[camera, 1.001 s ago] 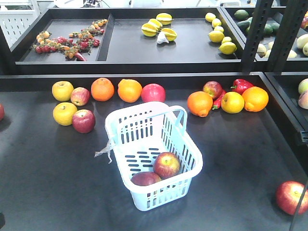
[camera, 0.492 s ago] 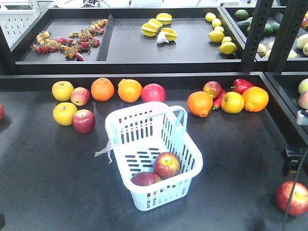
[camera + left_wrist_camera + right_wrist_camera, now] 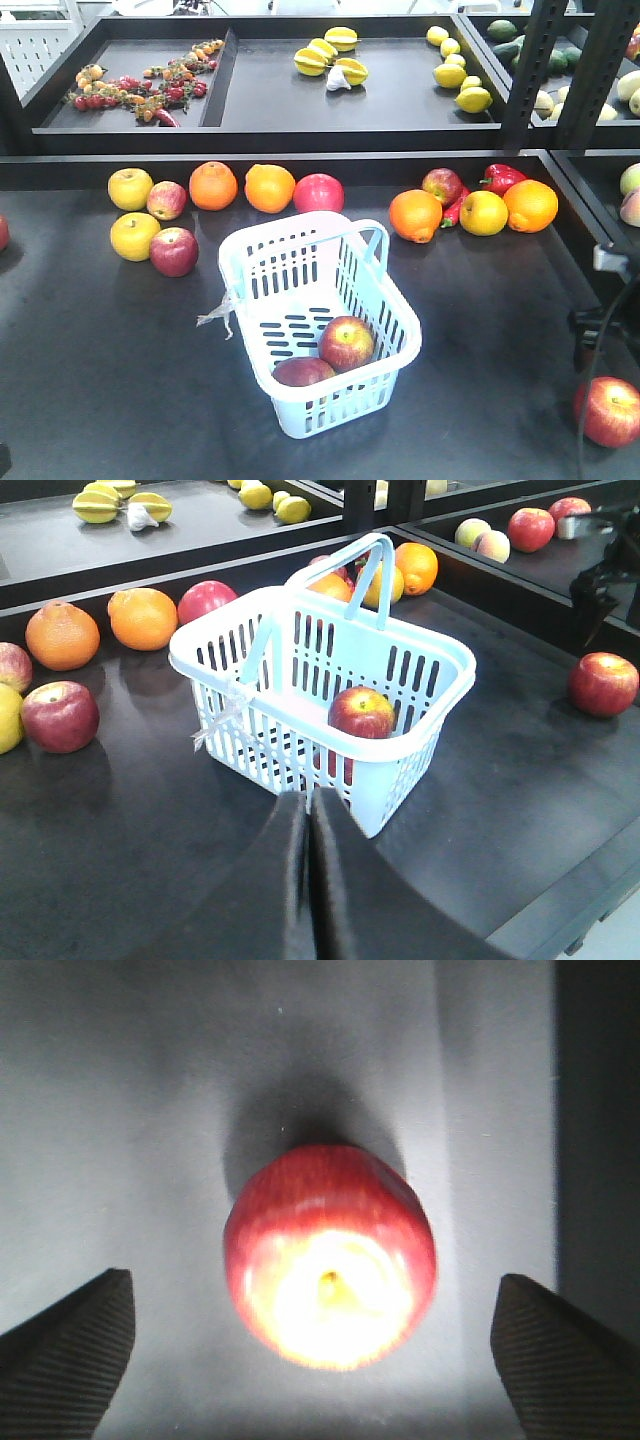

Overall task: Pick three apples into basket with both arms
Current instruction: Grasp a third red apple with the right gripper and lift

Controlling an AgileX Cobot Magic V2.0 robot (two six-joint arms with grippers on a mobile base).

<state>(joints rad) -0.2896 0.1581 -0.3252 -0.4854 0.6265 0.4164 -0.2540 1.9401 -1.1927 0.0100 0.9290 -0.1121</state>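
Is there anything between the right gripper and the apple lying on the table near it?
Nothing visible. The right gripper is open, with the apple centred between its jaws on bare table.

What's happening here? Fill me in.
Two apples already lie in the pale blue basket. The right pincer hangs open over a third apple on the black table, fingers on either side, not touching. The left pincer is shut and empty, near the basket.

No readable text, labels or numbers anywhere.
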